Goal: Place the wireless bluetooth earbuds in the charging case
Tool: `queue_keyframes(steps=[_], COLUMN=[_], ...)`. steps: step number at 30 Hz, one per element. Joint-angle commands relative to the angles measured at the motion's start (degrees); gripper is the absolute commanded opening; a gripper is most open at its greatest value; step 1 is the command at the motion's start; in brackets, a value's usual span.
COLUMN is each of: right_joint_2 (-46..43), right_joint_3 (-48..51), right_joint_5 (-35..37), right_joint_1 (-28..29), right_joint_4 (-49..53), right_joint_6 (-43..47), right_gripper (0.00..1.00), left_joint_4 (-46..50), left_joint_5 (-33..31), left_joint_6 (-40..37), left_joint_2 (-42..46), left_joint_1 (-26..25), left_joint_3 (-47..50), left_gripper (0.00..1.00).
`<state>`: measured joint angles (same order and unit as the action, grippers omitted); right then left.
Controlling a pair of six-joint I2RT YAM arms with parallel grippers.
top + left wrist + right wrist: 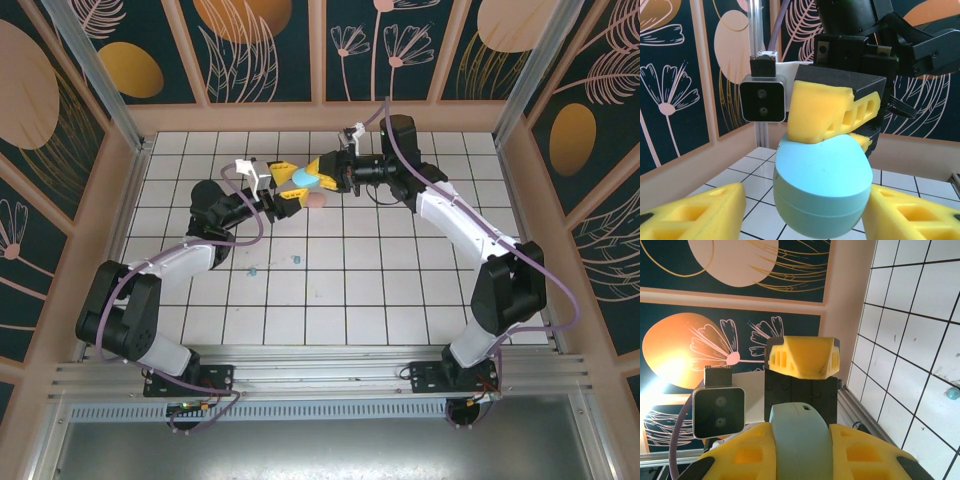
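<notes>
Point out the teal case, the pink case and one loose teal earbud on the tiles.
teal case [820,195]: left wrist view, centre of its rounded shell.
pink case [317,200]: top external view, its visible top.
teal earbud [953,393]: right wrist view, middle of the nub.

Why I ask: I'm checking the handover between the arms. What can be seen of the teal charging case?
The teal charging case is a smooth, matte, egg-shaped shell of pale teal plastic, its lid shut along a thin seam. It hangs above the tiled table, clamped between the yellow fingers of the right gripper. The left gripper flanks it, open, with a gap showing on one side.
</notes>
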<state>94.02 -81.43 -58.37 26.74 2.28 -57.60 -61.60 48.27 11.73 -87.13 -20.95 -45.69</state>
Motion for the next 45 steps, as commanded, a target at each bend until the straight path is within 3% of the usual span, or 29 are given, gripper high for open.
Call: queue_keyframes(steps=[1, 9, 12, 14, 16, 18, 23, 29, 37, 45], right_joint_2=[0.6, 0.6, 0.8, 0.9, 0.9, 0.5, -3.4, -9.7, -13.2, -10.4], right_joint_3=[-2.6, -2.7, -2.6, -2.7, -3.0, -3.3, -3.4, -2.4, -2.7, -4.8], right_joint_5=[-1.0, -1.0, -0.7, -0.1, 0.6, 1.4, 4.4, 14.2, 28.3, 33.1], right_joint_1=[0.8, 1.0, 1.0, 1.0, 0.7, -0.2, -3.9, -6.4, 3.0, 8.2], right_joint_4=[-1.9, -1.8, -0.6, 0.6, 1.9, 2.9, 2.7, 7.4, 16.3, 23.3], right_joint_6=[-0.6, -0.4, 0.6, 1.6, 3.1, 4.2, 6.9, 22.9, 55.0, 66.0], right_gripper=[0.09, 0.09, 0.15, 0.24, 0.44, 0.56, 0.65, 0.69, 0.67, 0.72], left_joint_4=[-2.6, -2.6, -2.3, -1.6, 0.5, 3.3, 11.2, 20.2, 28.6, 31.7], left_joint_5=[0.8, 0.3, 0.0, -0.3, -0.5, -0.4, -0.2, 0.2, 5.3, 7.4], left_joint_6=[0.8, 0.8, 0.8, 0.4, -0.4, -1.4, -4.5, -7.6, -8.7, -9.4], left_joint_2=[-0.6, -0.4, 0.0, 0.6, 1.3, 2.0, 5.0, 8.2, 10.9, 11.4], left_joint_1=[0.0, 0.0, 0.0, 0.0, 0.0, 0.0, 0.1, 0.2, 0.5, 0.5], left_joint_3=[-1.8, -1.8, -1.7, -1.8, -1.9, -2.4, -2.8, -3.5, -4.1, -6.4], left_gripper=[0.57, 0.37, 0.30, 0.28, 0.27, 0.26, 0.25, 0.24, 0.22, 0.22])
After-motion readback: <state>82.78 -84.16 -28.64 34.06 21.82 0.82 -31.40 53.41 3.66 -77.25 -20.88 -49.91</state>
